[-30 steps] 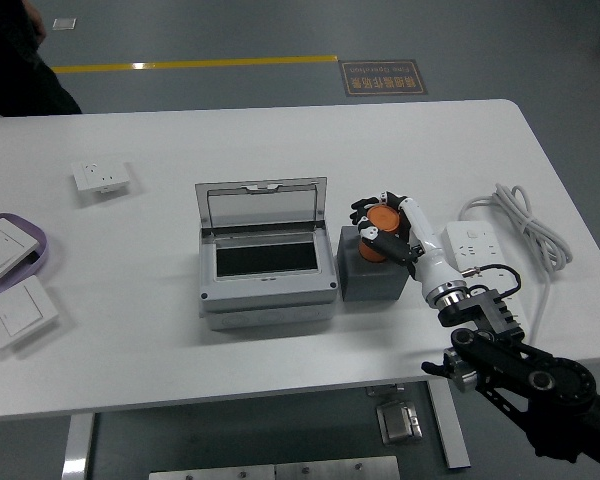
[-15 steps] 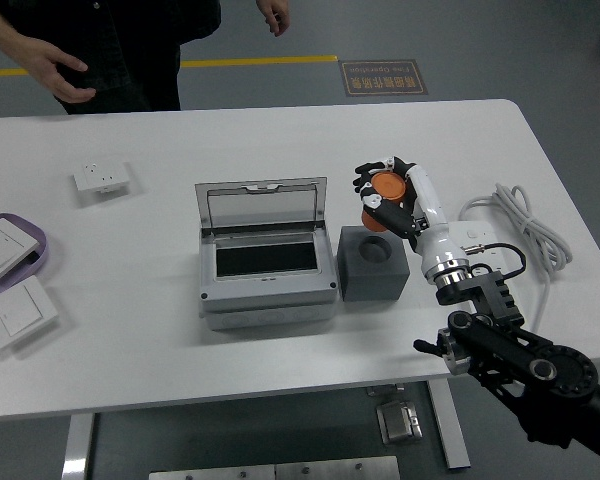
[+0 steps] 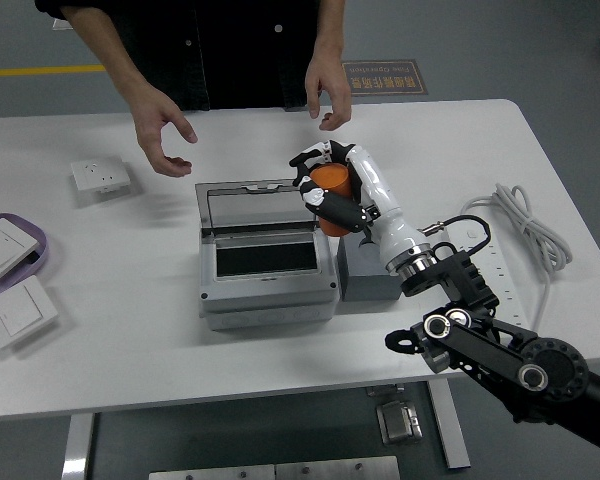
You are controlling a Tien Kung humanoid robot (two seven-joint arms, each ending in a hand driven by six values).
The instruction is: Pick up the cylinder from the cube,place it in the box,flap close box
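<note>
Robot's right hand (image 3: 325, 190), fingers curled around an orange cylinder (image 3: 331, 186), hangs just above the right rear corner of an open grey box (image 3: 265, 255), which serves as the landmark. The cylinder is in the air, clear of the dark cube (image 3: 368, 272) that sits touching the box's right side; judging by this, the pick is done and the carry toward the box's opening is in hand. The box's clear flap (image 3: 261, 205) stands upright at its rear edge, leaving the cavity free to receive the cylinder. Beyond the box, a person's two hands (image 3: 165, 128) hover empty and spread over the tabletop (image 3: 130, 350), seemingly gesturing. Left of the box lie white wall switches, one (image 3: 2, 248) on a purple tray. The left hand is not visible.
</note>
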